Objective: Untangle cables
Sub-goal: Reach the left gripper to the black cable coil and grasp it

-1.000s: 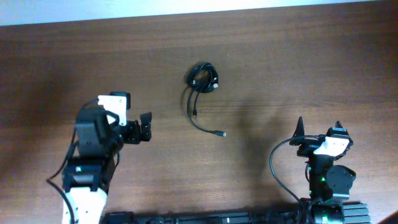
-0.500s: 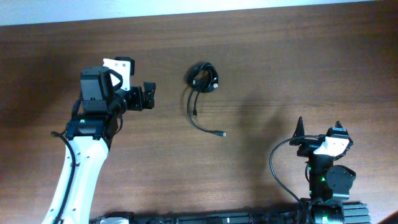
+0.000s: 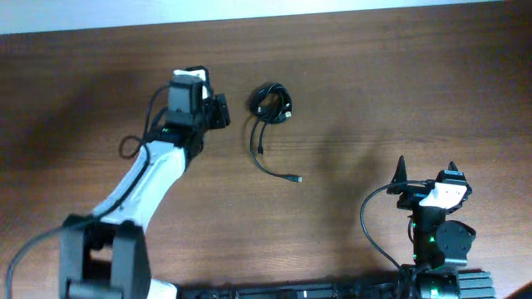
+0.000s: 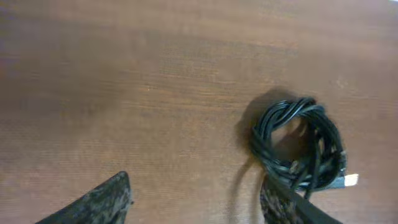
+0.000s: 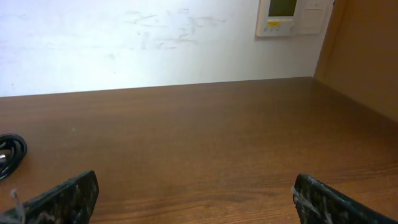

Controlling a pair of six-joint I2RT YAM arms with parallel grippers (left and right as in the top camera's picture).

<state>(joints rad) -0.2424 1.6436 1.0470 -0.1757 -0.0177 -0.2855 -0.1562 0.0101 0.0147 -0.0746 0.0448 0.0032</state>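
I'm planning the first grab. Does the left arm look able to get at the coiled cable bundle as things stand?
Probably yes: the left tool is close beside the cable bundle, fingers apart, with only bare table between them and nothing blocking.

Table point(image 3: 399, 91): brown wood grain, dull sheen.
Cables point(image 3: 272, 103): lay coiled in a tight black bundle, toward 12 o'clock from table's middle.
Loose strand point(image 3: 258, 156): ran from bundle toward 6 o'clock, then curved to 4 o'clock.
Plug point(image 3: 297, 178): rested on wood, 5 o'clock from bundle.

Cables point(image 4: 263, 144) coiled on table point(image 4: 124, 74), beside open hand point(image 4: 194, 186).
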